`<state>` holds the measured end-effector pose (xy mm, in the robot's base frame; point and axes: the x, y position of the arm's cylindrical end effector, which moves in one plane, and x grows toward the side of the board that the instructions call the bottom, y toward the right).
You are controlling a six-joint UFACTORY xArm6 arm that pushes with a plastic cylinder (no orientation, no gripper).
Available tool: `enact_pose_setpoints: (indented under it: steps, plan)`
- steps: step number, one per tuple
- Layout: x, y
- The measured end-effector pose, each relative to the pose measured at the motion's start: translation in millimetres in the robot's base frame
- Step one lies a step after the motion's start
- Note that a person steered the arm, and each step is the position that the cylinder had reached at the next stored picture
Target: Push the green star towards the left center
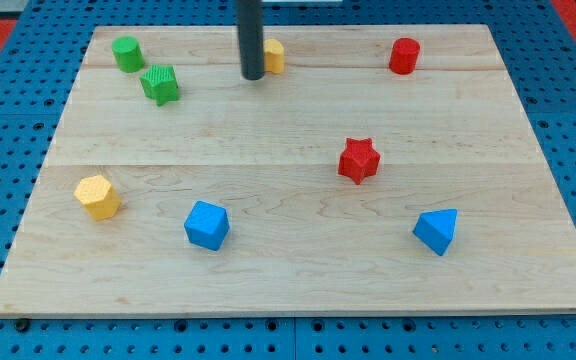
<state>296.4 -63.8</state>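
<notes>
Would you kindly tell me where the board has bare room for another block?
Free: the middle band between the green star and red star, and the strip between both blue blocks. Crowded: top left, around the green cylinder and my tip.

Pale wooden board point(298, 290) under me, smooth with fine grain and seams between planks. My tip point(253, 77) ends a dark, matt rod. The green star point(160, 84), at nine o'clock from it, looks like matt plastic, faintly ridged. Blue perforated surface point(8, 100) around the board, dull-finished
</notes>
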Motion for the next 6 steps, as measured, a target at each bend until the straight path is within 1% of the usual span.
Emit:
enact_pose_setpoints:
  steps: [1,2,3,5,6]
  plan:
    - [1.8,-16.1]
    - [1.8,-16.4]
    - [-15.5,-18.2]
    - [-6.0,-123.9]
    - [28.8,-125.5]
